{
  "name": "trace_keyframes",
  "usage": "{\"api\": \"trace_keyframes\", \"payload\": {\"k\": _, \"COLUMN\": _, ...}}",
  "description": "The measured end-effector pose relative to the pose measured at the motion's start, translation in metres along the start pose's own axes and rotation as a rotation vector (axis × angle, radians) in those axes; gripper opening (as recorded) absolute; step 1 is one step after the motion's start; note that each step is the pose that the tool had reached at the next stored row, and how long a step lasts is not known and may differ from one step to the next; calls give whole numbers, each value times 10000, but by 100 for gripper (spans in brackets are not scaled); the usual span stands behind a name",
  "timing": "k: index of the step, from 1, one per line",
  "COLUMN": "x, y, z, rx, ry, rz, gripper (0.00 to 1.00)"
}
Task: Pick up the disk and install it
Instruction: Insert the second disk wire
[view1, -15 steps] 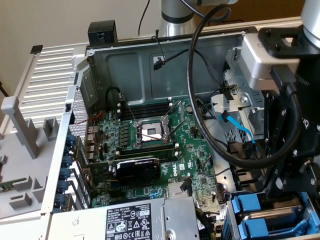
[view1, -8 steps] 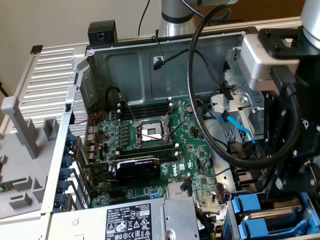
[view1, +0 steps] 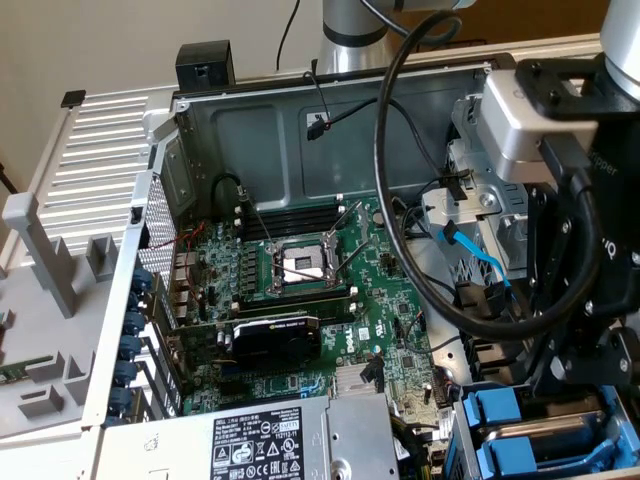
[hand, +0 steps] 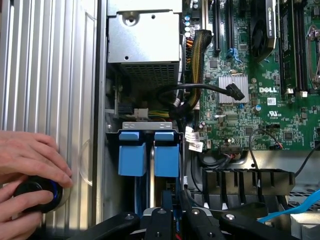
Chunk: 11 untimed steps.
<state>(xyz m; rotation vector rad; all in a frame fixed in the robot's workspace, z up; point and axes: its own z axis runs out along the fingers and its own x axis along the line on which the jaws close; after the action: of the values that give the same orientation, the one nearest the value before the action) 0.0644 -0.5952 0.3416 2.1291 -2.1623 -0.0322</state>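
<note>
The disk shows as a bright blue carrier (hand: 166, 155) standing in the drive bay at the case's corner, beside a second blue piece (hand: 132, 152). In the exterior view the blue carrier (view1: 497, 415) lies at the lower right, with grey metal between its blue parts. My gripper (hand: 175, 204) hangs right over this bay. Its fingers (hand: 167, 200) stand close together on a thin blue edge of the carrier. From outside, the gripper (view1: 577, 385) is low on the exterior view's right, its tips hidden behind its black body.
The open computer case holds the motherboard (view1: 300, 300), a graphics card (view1: 275, 340) and the silver power-supply box (view1: 260, 445) next to the bay. Black cables (view1: 400, 230) loop in front of the arm. A person's hand (hand: 30, 165) rests on a black round knob (hand: 35, 192) on the ribbed panel.
</note>
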Motion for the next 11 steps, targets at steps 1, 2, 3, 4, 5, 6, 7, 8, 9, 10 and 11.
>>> {"api": "trace_keyframes", "payload": {"k": 1, "x": -1, "y": 0, "z": 1, "rx": 0, "ry": -1, "rz": 0, "gripper": 16}}
{"api": "trace_keyframes", "payload": {"k": 2, "x": -1, "y": 0, "z": 2, "rx": 0, "ry": 1, "rz": 0, "gripper": 16}}
{"api": "trace_keyframes", "payload": {"k": 3, "x": -1, "y": 0, "z": 3, "rx": 0, "ry": 1, "rz": 0, "gripper": 16}}
{"api": "trace_keyframes", "payload": {"k": 4, "x": -2, "y": 0, "z": 5, "rx": 0, "ry": -1, "rz": 0, "gripper": 16}}
{"api": "trace_keyframes", "payload": {"k": 5, "x": -2, "y": 0, "z": 6, "rx": 0, "ry": 1, "rz": 0, "gripper": 16}}
{"api": "trace_keyframes", "payload": {"k": 6, "x": -3, "y": 0, "z": 8, "rx": 0, "ry": 1, "rz": 0, "gripper": 16}}
{"api": "trace_keyframes", "payload": {"k": 7, "x": -3, "y": -1, "z": 9, "rx": 0, "ry": 1, "rz": 0, "gripper": 16}}
{"api": "trace_keyframes", "payload": {"k": 8, "x": -4, "y": -1, "z": 10, "rx": -1, "ry": 1, "rz": 0, "gripper": 16}}
{"api": "trace_keyframes", "payload": {"k": 9, "x": -4, "y": -1, "z": 12, "rx": 0, "ry": 1, "rz": 1, "gripper": 16}}
{"api": "trace_keyframes", "payload": {"k": 10, "x": -4, "y": -1, "z": 14, "rx": -1, "ry": 0, "rz": 0, "gripper": 16}}
{"api": "trace_keyframes", "payload": {"k": 11, "x": -5, "y": -1, "z": 16, "rx": 0, "ry": 0, "rz": 0, "gripper": 16}}
